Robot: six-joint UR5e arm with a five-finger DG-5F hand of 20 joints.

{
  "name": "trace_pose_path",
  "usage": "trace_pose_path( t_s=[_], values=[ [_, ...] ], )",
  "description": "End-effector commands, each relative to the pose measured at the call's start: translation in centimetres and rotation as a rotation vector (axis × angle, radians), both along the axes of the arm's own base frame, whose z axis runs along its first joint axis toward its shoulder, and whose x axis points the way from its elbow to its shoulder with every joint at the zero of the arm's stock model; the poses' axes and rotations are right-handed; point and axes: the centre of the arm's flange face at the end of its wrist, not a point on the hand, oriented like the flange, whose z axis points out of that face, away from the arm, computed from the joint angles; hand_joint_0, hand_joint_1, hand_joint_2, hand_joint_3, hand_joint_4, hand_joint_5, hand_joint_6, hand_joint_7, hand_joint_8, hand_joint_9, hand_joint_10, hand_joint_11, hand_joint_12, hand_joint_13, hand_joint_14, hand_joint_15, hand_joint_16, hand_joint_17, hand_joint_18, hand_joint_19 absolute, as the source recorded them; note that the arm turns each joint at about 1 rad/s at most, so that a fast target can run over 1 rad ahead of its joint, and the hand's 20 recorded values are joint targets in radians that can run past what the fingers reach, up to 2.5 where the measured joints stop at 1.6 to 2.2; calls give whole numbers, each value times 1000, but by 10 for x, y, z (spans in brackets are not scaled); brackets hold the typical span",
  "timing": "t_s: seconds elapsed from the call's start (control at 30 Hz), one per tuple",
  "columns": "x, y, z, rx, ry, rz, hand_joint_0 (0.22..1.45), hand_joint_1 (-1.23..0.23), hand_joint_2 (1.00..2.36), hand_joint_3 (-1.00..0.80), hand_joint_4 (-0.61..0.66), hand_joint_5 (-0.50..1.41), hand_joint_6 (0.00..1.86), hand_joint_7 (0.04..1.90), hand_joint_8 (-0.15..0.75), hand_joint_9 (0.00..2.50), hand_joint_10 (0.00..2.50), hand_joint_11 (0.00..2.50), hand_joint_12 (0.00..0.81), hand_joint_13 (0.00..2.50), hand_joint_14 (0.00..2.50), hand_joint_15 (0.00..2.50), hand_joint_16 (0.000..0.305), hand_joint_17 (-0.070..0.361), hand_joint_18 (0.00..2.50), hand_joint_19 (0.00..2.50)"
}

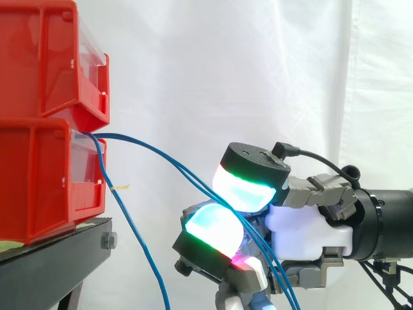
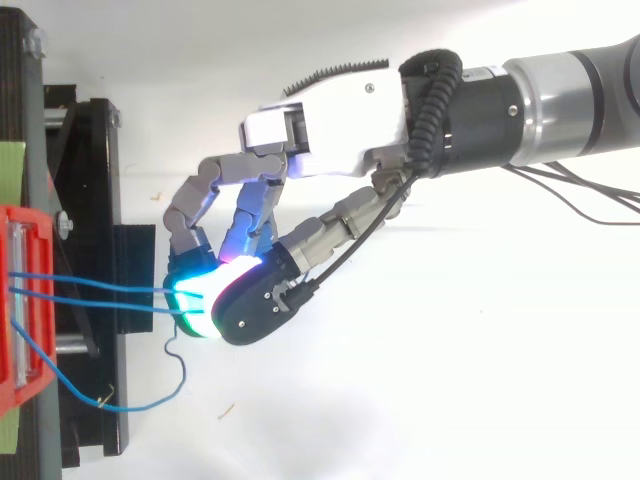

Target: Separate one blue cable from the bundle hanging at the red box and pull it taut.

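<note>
The hand [image 1: 310, 226], low in the frame's centre, pinches what look like two blue cables [image 2: 100, 283] running from the red box [image 1: 39, 174] at left, so it should shed one before drawing steadily right, grip kept firm.

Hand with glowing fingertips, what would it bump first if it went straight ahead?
The hand would probably meet the black metal stand's front edge, under the lower red plastic bin; height is unclear.
</note>
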Motion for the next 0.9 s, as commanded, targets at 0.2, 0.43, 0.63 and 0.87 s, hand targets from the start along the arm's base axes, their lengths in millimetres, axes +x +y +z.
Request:
trace_pose_path(
  t_s=[0.2,0.43,0.63,0.87],
  values=[
    [0,0,-1,0,1,0,659,-811,1009,-354,125,-194,907,990,322,918,15,879,359,902,17,452,42,95,1023,532],
    [1,1,0,5,0,-6,625,-753,1000,-500,155,-190,904,961,323,934,17,864,353,904,15,451,42,95,1020,540],
    [0,0,-1,14,8,-16,600,-690,1001,-482,152,-180,882,979,322,965,16,851,356,909,17,458,42,95,1016,561],
    [1,4,-1,19,7,-27,657,-803,1009,-343,88,-190,890,1011,318,935,19,864,357,899,16,461,42,95,1017,536]
  ],
)
